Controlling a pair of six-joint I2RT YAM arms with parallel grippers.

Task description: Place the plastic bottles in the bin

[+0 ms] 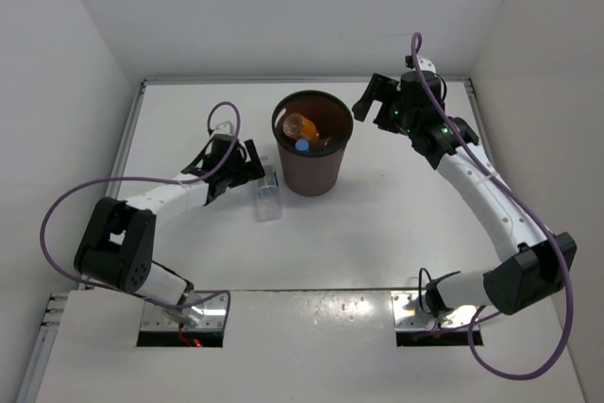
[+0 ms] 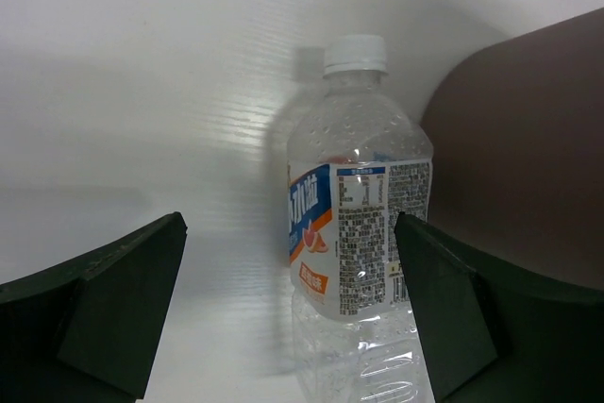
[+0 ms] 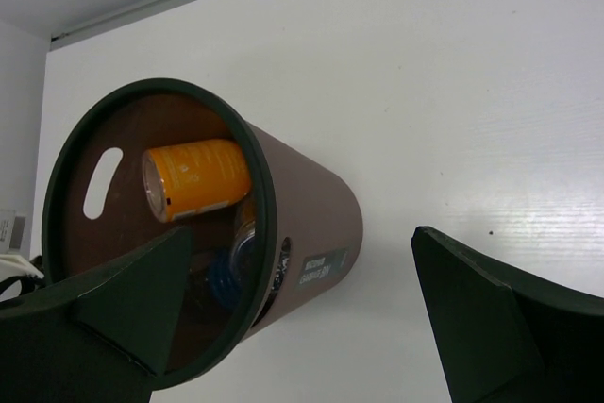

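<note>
The dark brown bin (image 1: 316, 169) stands mid-table. Inside it lie the orange can (image 1: 300, 125) and something with a blue cap (image 1: 302, 146); they also show in the right wrist view, orange (image 3: 193, 176) and blue (image 3: 222, 276), inside the bin (image 3: 311, 224). The clear bottle with the whitish label (image 1: 268, 195) is on the table just left of the bin. My left gripper (image 1: 247, 171) is open beside it. In the left wrist view the bottle (image 2: 357, 224) sits between the spread fingers, near the right one, untouched. My right gripper (image 1: 371, 101) is open and empty above the table, right of the bin's rim. The plain clear bottle is the thing with the blue cap in the bin.
The bin's wall (image 2: 528, 158) is close to the right of the bottle in the left wrist view. White walls close the table at the back and both sides. Purple cables (image 1: 71, 205) loop off both arms.
</note>
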